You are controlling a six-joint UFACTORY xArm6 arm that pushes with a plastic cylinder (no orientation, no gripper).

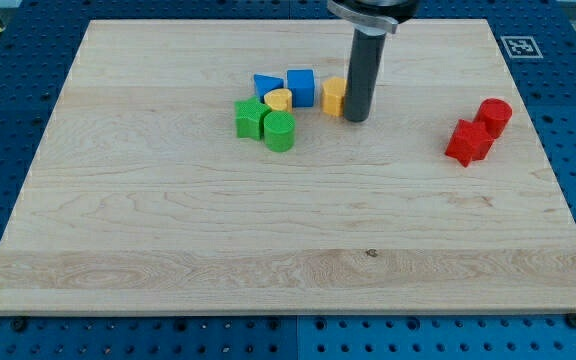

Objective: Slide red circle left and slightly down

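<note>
The pale wooden surface [168, 240] carries eight small ribbed plastic blocks, so let me count plainly. There are two red, two green, two blue and two yellow, eight in all.

The red circle block [495, 114] sits far over on the view's right, and the second red block, a star-like shape [468, 142], touches it at about seven o'clock.

The other six cluster near the top middle. The green star-shaped block [250, 118] and the green round block [279, 131] touch each other. At twelve o'clock from them lie the blue triangular block [265, 84] and the blue cube [301, 87], with the yellow round block [278, 99] tucked between blues and greens. The second yellow block [333, 95], its shape partly hidden, lies at three o'clock from the blue cube.

The arm ends in a dark rod with no claw, so there is nothing to release or clench. My tip [356, 119] rests on the surface against the second yellow block's right side, well apart from the red circle block, which lies at three o'clock from it.
</note>
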